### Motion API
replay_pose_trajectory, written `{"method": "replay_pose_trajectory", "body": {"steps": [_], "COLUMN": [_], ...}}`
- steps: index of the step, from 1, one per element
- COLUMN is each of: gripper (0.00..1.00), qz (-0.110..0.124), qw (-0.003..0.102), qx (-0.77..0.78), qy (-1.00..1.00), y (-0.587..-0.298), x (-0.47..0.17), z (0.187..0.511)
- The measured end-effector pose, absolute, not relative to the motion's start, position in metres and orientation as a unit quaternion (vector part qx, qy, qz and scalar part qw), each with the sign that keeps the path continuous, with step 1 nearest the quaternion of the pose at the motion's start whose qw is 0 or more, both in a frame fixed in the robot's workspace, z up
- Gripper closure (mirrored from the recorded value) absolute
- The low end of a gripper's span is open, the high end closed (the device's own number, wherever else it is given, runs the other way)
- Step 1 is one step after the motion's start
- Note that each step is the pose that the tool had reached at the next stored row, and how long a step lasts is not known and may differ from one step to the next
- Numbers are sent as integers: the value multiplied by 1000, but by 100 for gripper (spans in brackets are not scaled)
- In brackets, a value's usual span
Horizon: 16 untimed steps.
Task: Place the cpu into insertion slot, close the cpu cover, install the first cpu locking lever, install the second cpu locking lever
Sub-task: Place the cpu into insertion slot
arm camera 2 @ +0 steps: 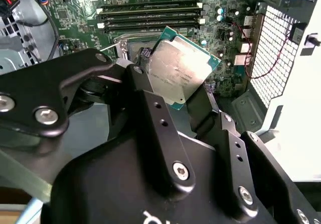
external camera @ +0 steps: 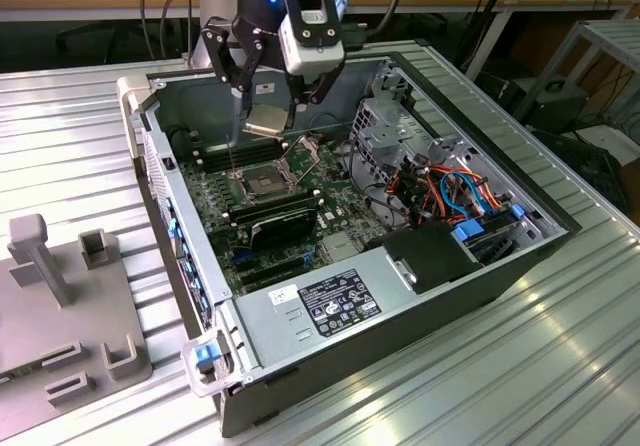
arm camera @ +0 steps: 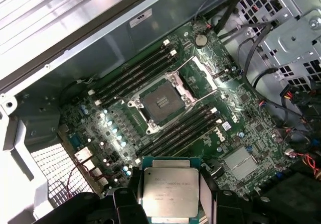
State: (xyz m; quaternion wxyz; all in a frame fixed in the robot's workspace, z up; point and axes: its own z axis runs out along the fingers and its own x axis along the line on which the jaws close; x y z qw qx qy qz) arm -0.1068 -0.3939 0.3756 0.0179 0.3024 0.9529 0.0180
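Observation:
My gripper is shut on the cpu, a flat square chip with a dull silver top, and holds it in the air over the open computer case. In both wrist views the cpu sits between the black fingers, gripped by two opposite edges. The insertion slot lies below and apart from the chip, its dark pin field bare. The cpu cover stands raised at the slot's right edge. Thin wire locking levers stick out beside the slot.
Long black memory slots run on both sides of the socket. A metal drive cage, coloured cables and a power supply fill the case toward the exterior view's right. A grey fixture stands left of the case.

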Motion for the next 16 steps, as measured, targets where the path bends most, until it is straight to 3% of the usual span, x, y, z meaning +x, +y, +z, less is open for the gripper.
{"method": "replay_pose_trajectory", "body": {"steps": [16], "gripper": [45], "qz": [17], "qw": [19], "qx": [373], "qy": [928], "y": [-386], "x": [-106], "z": [366]}}
